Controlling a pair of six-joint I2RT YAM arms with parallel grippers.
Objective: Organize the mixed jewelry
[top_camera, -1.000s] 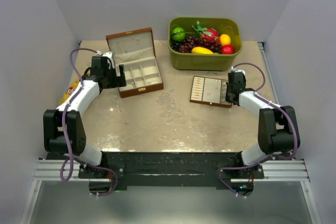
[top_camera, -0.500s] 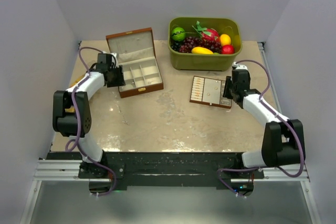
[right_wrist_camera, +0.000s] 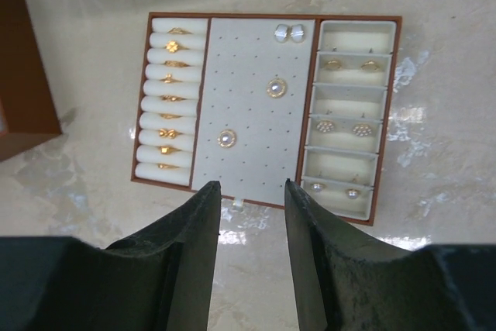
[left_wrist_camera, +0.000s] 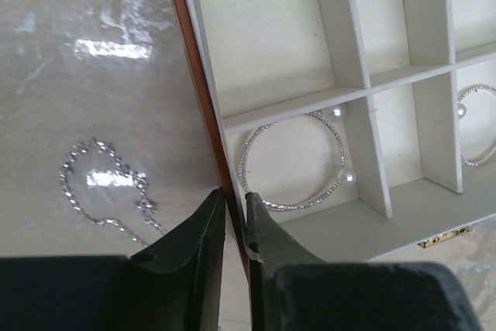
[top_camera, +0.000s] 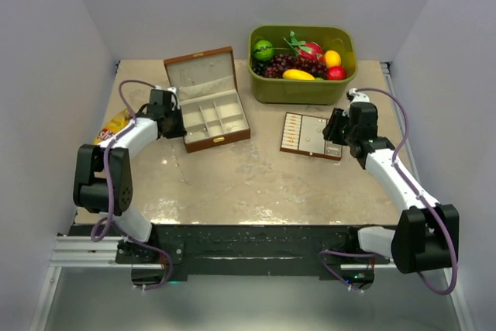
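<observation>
The left gripper point(left_wrist_camera: 235, 198) was pinched narrow on the brown wall of the box point(left_wrist_camera: 267, 36). A bracelet point(left_wrist_camera: 294, 164) lay just ahead inside, a chain point(left_wrist_camera: 101, 187) on the table point(left_wrist_camera: 77, 98) to its left. The right gripper point(right_wrist_camera: 249, 187) hung half open, the tray point(right_wrist_camera: 248, 52) of rings point(right_wrist_camera: 170, 91) just ahead.

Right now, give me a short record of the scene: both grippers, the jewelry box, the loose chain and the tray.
left gripper: nearly closed, straddling the left wall of the wooden box
right gripper: open, empty, above the tray
bracelet: pearl-tipped, in a box compartment
second bracelet: in another compartment, partly out of view
chain: on the table, outside the box
tray contents: rings left, studs middle, earrings right
</observation>
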